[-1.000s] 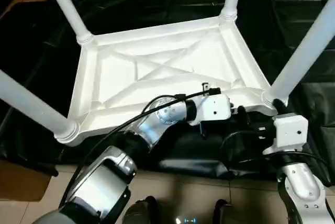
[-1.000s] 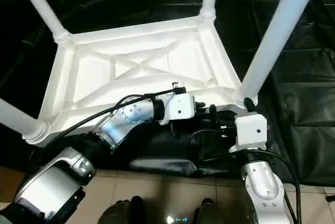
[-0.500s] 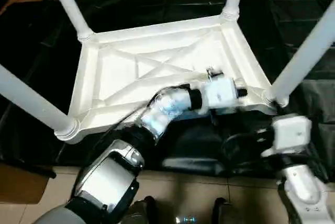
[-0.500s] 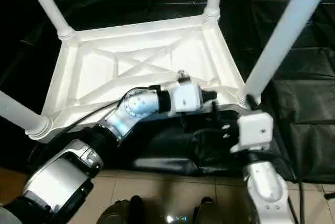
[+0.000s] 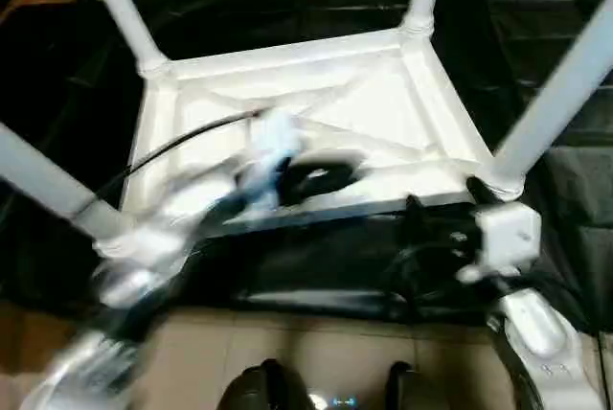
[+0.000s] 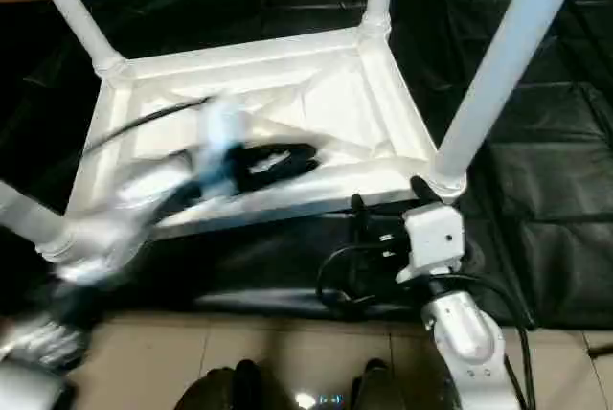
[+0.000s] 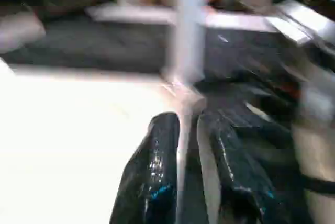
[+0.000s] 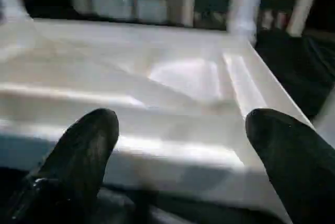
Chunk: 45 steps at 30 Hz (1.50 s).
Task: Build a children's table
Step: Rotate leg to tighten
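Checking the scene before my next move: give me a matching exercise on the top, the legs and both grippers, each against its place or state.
Column 1:
1. top
2. legs
3. right gripper
4. left gripper

Column 2:
A. open, facing the top's near edge
B. upside down, ribs up, on the black sheet
C. above the top's near half
D. upright in the corner sockets

Pairs: 1-B, 2-D, 3-A, 4-C
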### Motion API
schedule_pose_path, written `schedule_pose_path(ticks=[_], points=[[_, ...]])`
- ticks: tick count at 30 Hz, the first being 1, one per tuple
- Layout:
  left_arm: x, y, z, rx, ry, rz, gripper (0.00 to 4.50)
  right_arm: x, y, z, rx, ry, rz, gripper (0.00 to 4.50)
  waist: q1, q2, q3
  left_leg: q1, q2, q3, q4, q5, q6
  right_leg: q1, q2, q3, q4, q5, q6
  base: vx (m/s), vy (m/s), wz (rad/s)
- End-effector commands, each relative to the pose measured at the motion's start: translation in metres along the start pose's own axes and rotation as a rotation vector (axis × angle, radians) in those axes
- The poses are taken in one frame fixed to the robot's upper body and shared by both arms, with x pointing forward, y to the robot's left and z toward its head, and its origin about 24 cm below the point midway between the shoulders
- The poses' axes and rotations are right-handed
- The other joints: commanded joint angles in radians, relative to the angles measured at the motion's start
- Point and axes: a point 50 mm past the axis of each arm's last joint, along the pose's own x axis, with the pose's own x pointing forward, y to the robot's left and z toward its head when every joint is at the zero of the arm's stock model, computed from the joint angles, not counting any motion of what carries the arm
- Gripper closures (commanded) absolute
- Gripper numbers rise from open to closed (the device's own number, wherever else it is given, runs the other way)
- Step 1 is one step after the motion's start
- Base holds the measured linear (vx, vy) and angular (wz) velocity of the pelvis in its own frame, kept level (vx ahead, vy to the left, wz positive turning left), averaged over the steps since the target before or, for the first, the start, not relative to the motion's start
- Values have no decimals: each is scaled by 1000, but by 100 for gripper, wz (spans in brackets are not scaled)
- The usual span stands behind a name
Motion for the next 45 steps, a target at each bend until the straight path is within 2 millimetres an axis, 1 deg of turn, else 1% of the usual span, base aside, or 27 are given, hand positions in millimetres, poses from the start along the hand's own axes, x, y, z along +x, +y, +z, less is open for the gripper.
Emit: schedule_pose_path(ticks=[1,2,3,4,5,6,7,8,9,10,11,12,13,14,15,16,17,21,23,27,32,35,37,38,41,42,45], points=[[-16,-13,3,-76,21,-48,367,3,6,-3,33,10,54,10,-4,-25,-79,44,3,0,-62,-203,124,45,17,2,-36,-231,-213,0,0,0],[-25,-15,0,-96,41,-37,367,5,6,-3,30,7,67,10,-5,-32,-75,51,5,3,-68,-241,102,37,20,6,-44,-260,-201,0,0,0],[-31,-17,0,-112,54,-28,367,6,6,-3,28,6,75,10,-2,-26,-76,53,4,2,-66,-252,88,37,19,6,-40,-263,-199,0,0,0],[-31,-17,0,-112,54,-28,367,6,6,-3,28,6,75,10,-1,-24,-72,56,5,4,-71,-264,69,34,22,8,-45,-270,-186,0,0,0],[-53,-22,-4,-177,125,-3,367,9,7,-2,25,0,97,10,1,-30,-72,60,5,6,-71,-277,59,31,23,9,-46,-275,-181,0,0,0],[-61,-23,-5,-193,164,9,367,10,6,-2,25,-1,104,10,-4,-38,-70,48,2,2,-76,-275,50,41,20,10,-41,-270,-172,0,0,0],[-72,-23,-10,-212,231,33,367,11,6,-1,23,-1,117,10,-5,-38,-65,44,0,-1,-81,-304,36,42,19,11,-44,-325,-147,0,0,0],[-82,-24,-14,-223,298,54,367,11,6,-1,20,0,127,10,-7,-37,-62,53,0,-1,-83,-350,16,34,21,14,-49,-373,-126,0,0,0],[-91,-24,-19,-235,367,75,367,11,6,-1,18,2,137,10,-6,-39,-59,55,0,-2,-85,-370,6,31,21,16,-52,-392,-116,0,0,0],[-96,-24,-22,-245,409,87,367,12,6,-1,17,4,143,10,-6,-42,-58,55,-3,-3,-86,-388,-7,32,21,21,-55,-416,-91,0,0,0],[-96,-24,-22,-245,409,87,367,12,6,-1,17,4,143,10,-5,-41,-59,57,-3,-4,-88,-391,-12,31,21,24,-56,-423,-84,0,0,0],[-104,-27,-25,-268,470,101,367,12,6,-1,13,5,152,10,-3,-39,-60,67,-1,-2,-88,-401,-21,23,22,28,-60,-420,-82,0,0,0],[-113,-28,-31,-279,546,129,367,11,6,-1,8,7,160,10,-2,-35,-60,63,-3,-5,-88,-405,-26,24,24,27,-56,-399,-84,0,0,0],[-119,-27,-35,-274,595,156,367,11,6,-1,6,7,163,10,-5,-38,-60,52,-5,-8,-92,-405,-23,32,24,25,-54,-398,-74,0,0,0],[-129,-23,-40,-264,659,224,367,10,5,-1,5,6,161,10,-6,-38,-60,54,-5,-8,-93,-411,-25,30,24,25,-56,-404,-70,0,0,0],[-134,-20,-42,-254,690,253,367,10,4,-1,5,6,159,10,-5,-38,-61,64,-4,-5,-90,-424,-29,22,26,28,-61,-406,-68,0,0,0],[-141,-17,-44,-244,731,289,367,10,4,0,5,6,157,10,-4,-36,-60,65,-3,-6,-91,-429,-31,21,25,29,-61,-400,-74,0,0,0],[-155,-9,-44,-242,783,377,367,8,3,0,8,7,155,10,-3,-37,-64,60,-5,-8,-91,-414,-34,27,24,28,-56,-360,-93,0,0,0],[-159,-6,-44,-226,804,410,367,8,4,0,8,7,156,10,-2,-36,-67,61,-4,-7,-89,-396,-27,28,24,29,-53,-323,-112,0,0,0],[-179,2,-53,-174,922,497,367,8,7,0,13,8,160,10,-3,-35,-68,57,-6,-7,-86,-364,-13,32,24,28,-50,-280,-121,0,0,0],[-185,12,-51,-124,930,579,367,7,6,0,9,9,157,10,-2,-36,-71,59,-5,-6,-83,-335,-5,35,25,28,-45,-227,-149,0,0,0],[-188,19,-50,-73,938,620,367,6,5,0,7,10,153,10,-1,-36,-71,58,-6,-6,-81,-324,2,36,25,27,-45,-216,-150,0,0,0],[-184,27,-48,-27,900,657,367,6,4,-1,5,11,151,10,-1,-35,-72,59,-6,-6,-81,-326,-2,36,24,27,-44,-217,-150,0,0,0],[-179,33,-45,27,861,684,367,5,4,-1,3,12,147,10,-1,-37,-73,56,-5,-7,-81,-321,-2,40,24,27,-44,-211,-153,0,0,0],[-166,43,-40,113,773,717,367,5,3,-1,1,13,141,10,1,-38,-72,58,-5,-5,-80,-329,1,37,25,28,-47,-218,-153,0,0,0],[-162,45,-39,131,748,723,367,4,2,-2,0,15,139,10,4,-35,-74,60,-5,-5,-79,-333,0,36,23,28,-46,-222,-153,0,0,0],[-153,51,-36,183,675,749,367,4,0,-2,-7,17,122,10,4,-36,-73,55,-5,-6,-81,-340,-3,39,23,26,-47,-234,-149,0,0,0]])
